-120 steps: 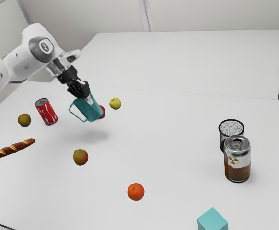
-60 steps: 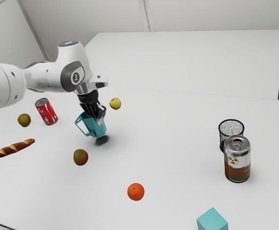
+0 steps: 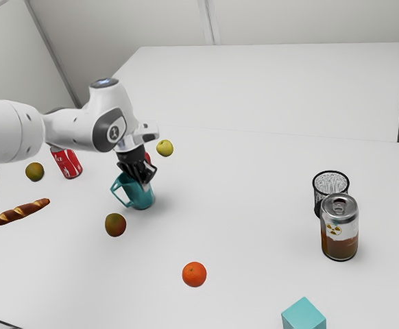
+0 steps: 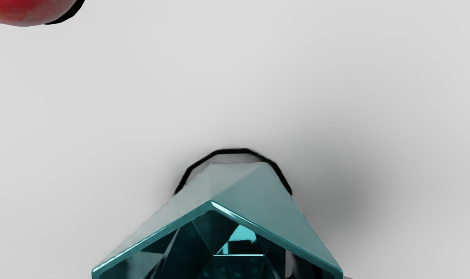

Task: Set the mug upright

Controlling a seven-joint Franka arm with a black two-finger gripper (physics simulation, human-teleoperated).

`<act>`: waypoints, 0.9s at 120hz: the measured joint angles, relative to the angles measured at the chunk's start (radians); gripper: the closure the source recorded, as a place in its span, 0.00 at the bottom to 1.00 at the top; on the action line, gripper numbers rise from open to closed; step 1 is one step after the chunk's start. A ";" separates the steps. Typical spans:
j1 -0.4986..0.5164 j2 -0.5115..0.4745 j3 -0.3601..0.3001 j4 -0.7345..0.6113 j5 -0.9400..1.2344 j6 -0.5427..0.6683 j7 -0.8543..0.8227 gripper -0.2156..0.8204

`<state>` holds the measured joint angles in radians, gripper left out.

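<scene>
The mug [image 3: 140, 196], blue-green, is at the table [image 3: 254, 205] under the gripper [image 3: 144, 184], base down and mouth up, looking close to upright; whether its base sits fully flat I cannot tell. Its handle points toward the exterior view's left. The gripper reaches down at the mug's rim, but whether it is open or closed on the mug's wall I cannot tell. The wrist view looks into the mug's angular mouth, with plain outer walls and no lettering on the part in sight. A red fruit [image 4: 25, 11] lies near the mug, partly behind the gripper in the exterior view. The red can [image 3: 68, 164] carries white script-like lettering, too small to read, and the arm [image 3: 76, 130] hides part of its top. The arm has a dark round badge with a pale mark at its joint. Toward the exterior view's right stands a silver and brown can [image 3: 339, 229] with a yellow and black radiation-style symbol on its label, in front of a dark mesh cup [image 3: 330, 184]. A yellow apple [image 3: 164, 148], a greenish-brown fruit [image 3: 34, 171], a bread loaf [image 3: 20, 212], a red-green fruit [image 3: 115, 225], an orange [image 3: 194, 274] and a turquoise block [image 3: 304, 317] lie apart from one another.
</scene>
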<state>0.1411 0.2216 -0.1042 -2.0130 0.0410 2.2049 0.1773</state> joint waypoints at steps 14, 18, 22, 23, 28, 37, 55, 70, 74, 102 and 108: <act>0.000 0.000 0.000 -0.004 -0.006 0.010 -0.019 0.80; 0.000 0.000 0.000 -0.005 -0.009 0.013 -0.023 0.73; 0.000 -0.001 -0.001 -0.006 -0.012 0.016 -0.028 0.66; 0.000 -0.001 -0.001 -0.006 -0.013 0.016 -0.029 0.64; 0.000 -0.005 -0.001 -0.006 -0.015 0.018 -0.034 0.56; 0.000 -0.021 -0.002 -0.005 -0.018 0.018 -0.042 0.46; -0.002 -0.094 -0.021 0.008 -0.020 0.004 -0.053 0.33; -0.005 -0.109 -0.035 0.109 -0.030 -0.055 -0.058 0.28; -0.005 -0.106 -0.036 0.153 -0.032 -0.082 -0.059 0.27; -0.003 -0.014 -0.037 0.505 -0.042 -0.303 -0.066 0.23; -0.002 -0.007 -0.038 0.552 -0.042 -0.349 -0.066 0.22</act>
<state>0.1387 0.2143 -0.1421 -1.4605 -0.0009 1.8561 0.1111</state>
